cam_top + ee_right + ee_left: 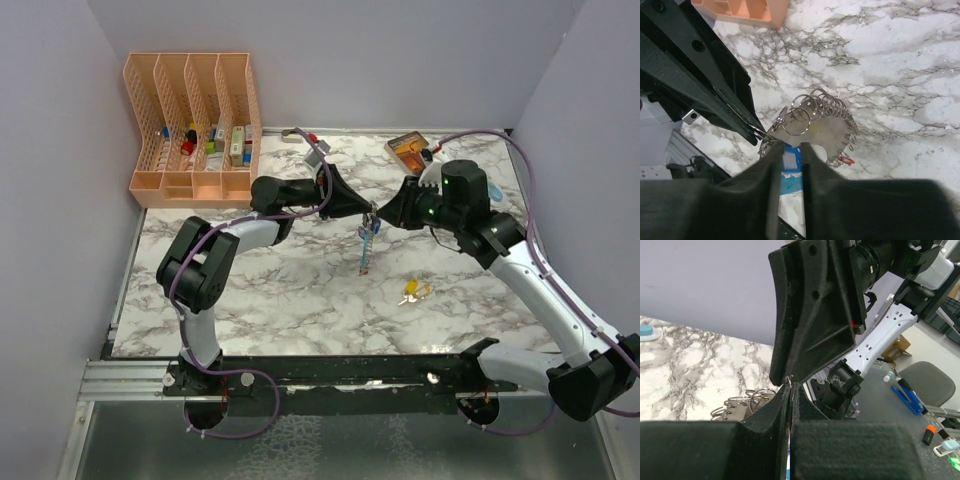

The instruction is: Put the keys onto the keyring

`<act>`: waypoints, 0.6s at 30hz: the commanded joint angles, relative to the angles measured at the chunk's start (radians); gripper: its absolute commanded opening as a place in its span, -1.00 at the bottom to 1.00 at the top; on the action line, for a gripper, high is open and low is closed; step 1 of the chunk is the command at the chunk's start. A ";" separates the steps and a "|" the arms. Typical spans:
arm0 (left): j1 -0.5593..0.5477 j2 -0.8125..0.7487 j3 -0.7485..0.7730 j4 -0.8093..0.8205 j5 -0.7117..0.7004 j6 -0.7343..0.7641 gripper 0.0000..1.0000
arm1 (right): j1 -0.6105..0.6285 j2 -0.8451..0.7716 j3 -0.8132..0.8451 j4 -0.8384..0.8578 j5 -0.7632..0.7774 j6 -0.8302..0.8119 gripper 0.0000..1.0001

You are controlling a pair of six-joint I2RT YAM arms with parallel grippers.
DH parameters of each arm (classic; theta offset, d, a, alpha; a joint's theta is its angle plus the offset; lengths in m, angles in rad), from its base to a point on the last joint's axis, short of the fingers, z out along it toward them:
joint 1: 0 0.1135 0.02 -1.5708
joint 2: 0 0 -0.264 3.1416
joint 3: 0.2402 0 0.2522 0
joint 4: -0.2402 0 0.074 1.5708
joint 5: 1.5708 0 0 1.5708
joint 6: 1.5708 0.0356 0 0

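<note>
Two pincers meet tip to tip above the middle of the marbled desk (270,300), and the keyring (368,236) hangs just below the point where they meet.

The left pincer (365,212) comes in from the left with its jaws pressed fully together. Its own wrist view shows only a hairline seam between them. From the right wrist view, a thin loop of the ring's wire is pinched at its very tip, so it has hold of the keyring there.

The right pincer (790,146) comes in from the right, its tips just beside the left one and at the edge of the bunch. Its jaws stand a narrow slit apart. The light-blue piece (790,164) shows through that slit, but it is not possible to tell whether the pads press on it, on the ring, or on nothing.

Beyond the right tips the fanned grey metal pieces (827,131) spread outward, with several wire loops arched over them. The small red tag (845,160) sits at the fan's lower right edge.

Seen from above, the bunch dangles under both tips with its blue part uppermost and a thin strip trailing toward the near edge. One yellow key (413,292) lies flat on the desk, nearer the right arm and well apart from the bunch. An orange rack (190,130) stands at the far left corner, well apart from both pincers.
</note>
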 commanded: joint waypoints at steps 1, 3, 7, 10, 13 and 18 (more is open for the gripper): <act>-0.001 -0.011 0.014 0.172 -0.015 -0.066 -1.00 | 0.002 -0.090 -0.015 0.033 0.034 0.004 -0.30; -0.001 -0.010 0.006 0.201 -0.034 -0.079 -1.00 | 0.003 -0.115 0.001 0.026 0.059 -0.017 -0.17; -0.002 0.009 -0.003 0.298 -0.085 -0.149 -1.00 | 0.003 -0.148 0.016 0.032 0.096 -0.075 -0.17; -0.005 0.019 -0.008 0.343 -0.129 -0.180 -1.00 | 0.003 -0.167 -0.002 0.085 0.067 -0.099 -0.27; -0.011 0.015 -0.010 0.344 -0.145 -0.177 -1.00 | 0.003 -0.172 -0.019 0.107 0.065 -0.112 -0.32; -0.023 0.008 -0.028 0.345 -0.192 -0.167 -1.00 | 0.003 -0.164 -0.063 0.177 -0.059 -0.145 -0.25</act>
